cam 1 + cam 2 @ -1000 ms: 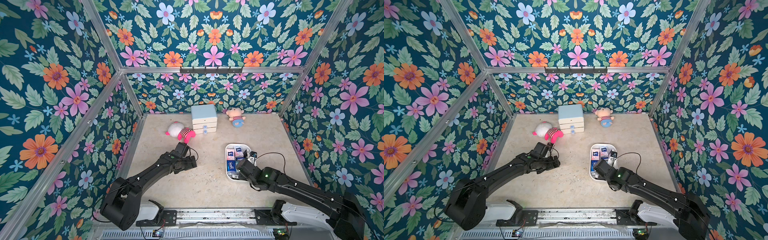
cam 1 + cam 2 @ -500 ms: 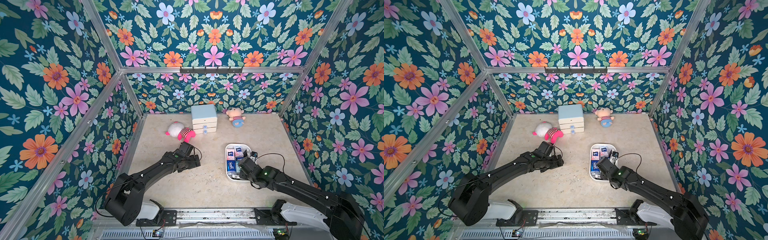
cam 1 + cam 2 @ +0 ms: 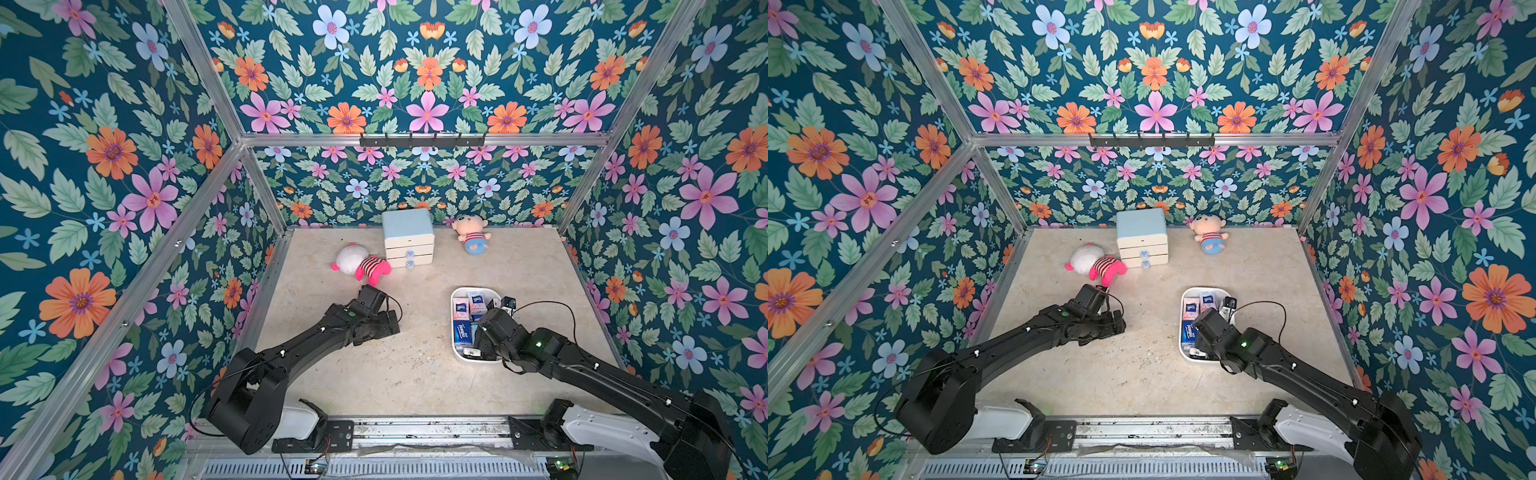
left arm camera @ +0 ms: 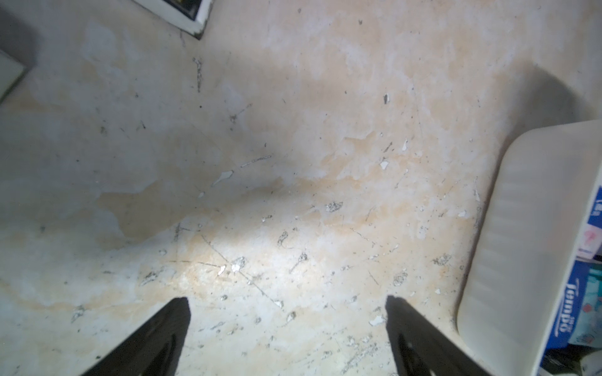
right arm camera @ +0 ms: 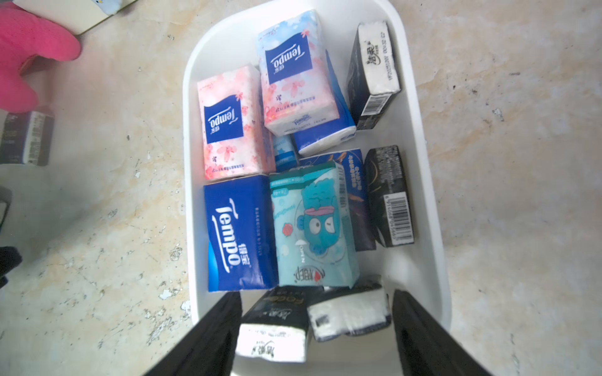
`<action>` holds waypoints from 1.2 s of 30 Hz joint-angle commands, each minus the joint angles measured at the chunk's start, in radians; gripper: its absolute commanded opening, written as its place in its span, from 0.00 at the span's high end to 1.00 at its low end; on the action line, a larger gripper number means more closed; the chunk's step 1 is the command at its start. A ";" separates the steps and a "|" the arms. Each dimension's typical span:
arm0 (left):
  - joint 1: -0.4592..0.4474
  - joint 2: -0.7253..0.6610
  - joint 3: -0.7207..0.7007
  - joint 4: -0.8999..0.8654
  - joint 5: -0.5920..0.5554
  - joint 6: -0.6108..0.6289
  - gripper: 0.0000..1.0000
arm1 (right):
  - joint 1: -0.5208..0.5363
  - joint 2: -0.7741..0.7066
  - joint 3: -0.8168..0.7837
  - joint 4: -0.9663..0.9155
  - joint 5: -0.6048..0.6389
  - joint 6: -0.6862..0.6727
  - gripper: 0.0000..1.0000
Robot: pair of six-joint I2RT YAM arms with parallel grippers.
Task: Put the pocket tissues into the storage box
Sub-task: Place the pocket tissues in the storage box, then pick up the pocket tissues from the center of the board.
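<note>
Reading order: you take the items from the left wall across to the right wall.
Left gripper (image 4: 286,301): jaws spread wide with nothing between them. Beneath them you see only the scuffed tabletop (image 4: 260,130), and the box wall stands off to one side.
Pink-striped plush (image 3: 361,264): lying on the tabletop beyond the left arm, just beside the drawer cabinet.
Stray packet (image 5: 27,138): one dark packet on the tabletop outside the box, next to the plush's pink limb. You see it in both wrist views.
Drawer cabinet (image 3: 407,239): upright near the middle of the back wall.
Doll plush (image 3: 471,237): lying to the right of the cabinet, close to the back wall.
Storage box (image 3: 453,328): on the tabletop right of centre, its long side running front to back in both top views (image 3: 1181,332).
Pocket tissues (image 5: 241,231): pink, light-blue, dark-blue and black packets lie overlapping inside the box, and one black packet leans on a side wall.
Right gripper (image 5: 317,294): over the near end of the box, jaws apart. A black packet and a white-faced packet lie between the fingers, with a gap beside the white-faced one, so you have neither clamped.
</note>
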 commanded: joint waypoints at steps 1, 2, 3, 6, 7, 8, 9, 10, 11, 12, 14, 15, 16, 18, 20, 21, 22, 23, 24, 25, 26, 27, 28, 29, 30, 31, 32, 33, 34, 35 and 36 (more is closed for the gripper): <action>0.003 0.019 0.016 0.002 -0.012 0.015 0.01 | 0.001 -0.005 -0.016 -0.001 -0.024 0.029 0.22; 0.005 0.026 0.021 0.003 -0.011 0.018 0.01 | 0.000 -0.003 -0.019 0.007 -0.024 0.031 0.22; 0.009 0.032 0.024 0.000 -0.014 0.018 0.01 | 0.001 -0.001 -0.019 0.011 -0.027 0.031 0.22; 0.026 0.034 0.034 -0.022 -0.046 0.009 0.01 | 0.001 0.017 -0.007 0.035 -0.030 0.029 0.22; 0.035 0.031 0.035 -0.031 -0.058 0.006 0.01 | 0.001 0.025 0.003 0.042 -0.030 0.028 0.22; 0.045 0.027 0.035 -0.040 -0.071 0.004 0.01 | 0.001 0.033 0.013 0.049 -0.030 0.025 0.22; 0.056 0.023 0.038 -0.049 -0.085 0.005 0.01 | 0.000 0.039 0.025 0.056 -0.029 0.022 0.22; 0.074 0.020 0.040 -0.060 -0.101 0.009 0.01 | 0.000 0.051 0.036 0.063 -0.029 0.018 0.22; 0.098 0.016 0.044 -0.073 -0.113 0.013 0.01 | 0.000 0.061 0.049 0.069 -0.027 0.014 0.21; 0.124 0.013 0.045 -0.081 -0.117 0.016 0.01 | 0.000 0.068 0.059 0.073 -0.026 0.010 0.21; 0.207 -0.001 0.032 -0.080 -0.101 0.028 0.01 | 0.000 0.085 0.086 0.075 -0.022 -0.007 0.21; 0.246 -0.005 0.024 -0.079 -0.089 0.034 0.01 | 0.000 0.090 0.099 0.072 -0.017 -0.014 0.21; 0.288 -0.010 0.017 -0.077 -0.087 0.045 0.01 | 0.001 0.096 0.114 0.064 -0.008 -0.021 0.20; 0.352 -0.010 0.013 -0.080 -0.102 0.069 0.01 | -0.002 0.103 0.141 0.049 0.003 -0.040 0.20; 0.397 0.001 0.023 -0.094 -0.125 0.093 0.00 | -0.003 0.113 0.169 0.030 0.008 -0.056 0.19; 0.410 0.007 0.025 -0.098 -0.140 0.101 0.01 | -0.005 0.115 0.177 0.024 0.011 -0.061 0.19; 0.425 0.015 0.027 -0.099 -0.146 0.109 0.01 | -0.005 0.119 0.184 0.020 0.013 -0.067 0.19; 0.438 0.022 0.028 -0.096 -0.147 0.114 0.01 | -0.007 0.120 0.187 0.018 0.015 -0.071 0.19; 0.449 0.028 0.028 -0.094 -0.147 0.115 0.01 | -0.009 0.122 0.187 0.018 0.019 -0.073 0.19; 0.462 0.036 0.028 -0.088 -0.145 0.118 0.01 | -0.011 0.124 0.186 0.018 0.022 -0.073 0.19; 0.471 0.045 0.028 -0.080 -0.146 0.120 0.01 | -0.012 0.125 0.183 0.018 0.024 -0.071 0.19; 0.479 0.055 0.027 -0.074 -0.148 0.121 0.01 | -0.014 0.124 0.182 0.018 0.023 -0.070 0.19; 0.487 0.067 0.031 -0.066 -0.144 0.122 0.01 | -0.014 0.124 0.178 0.020 0.022 -0.067 0.19; 0.493 0.082 0.037 -0.061 -0.143 0.126 0.01 | -0.013 0.122 0.174 0.022 0.020 -0.066 0.19; 0.498 0.095 0.044 -0.058 -0.145 0.126 0.01 | -0.013 0.120 0.171 0.025 0.020 -0.066 0.19; 0.503 0.112 0.052 -0.053 -0.143 0.129 0.01 | -0.015 0.118 0.169 0.023 0.022 -0.065 0.19; 0.509 0.129 0.061 -0.049 -0.143 0.130 0.01 | -0.015 0.116 0.167 0.021 0.023 -0.065 0.19; 0.515 0.142 0.070 -0.043 -0.139 0.130 0.02 | -0.017 0.115 0.166 0.020 0.024 -0.066 0.19; 0.520 0.156 0.081 -0.036 -0.130 0.130 0.03 | -0.017 0.113 0.164 0.019 0.025 -0.065 0.19; 0.523 0.168 0.092 -0.033 -0.125 0.129 0.03 | -0.019 0.111 0.162 0.020 0.024 -0.066 0.19; 0.524 0.178 0.105 -0.031 -0.124 0.126 0.04 | -0.022 0.111 0.160 0.019 0.025 -0.064 0.19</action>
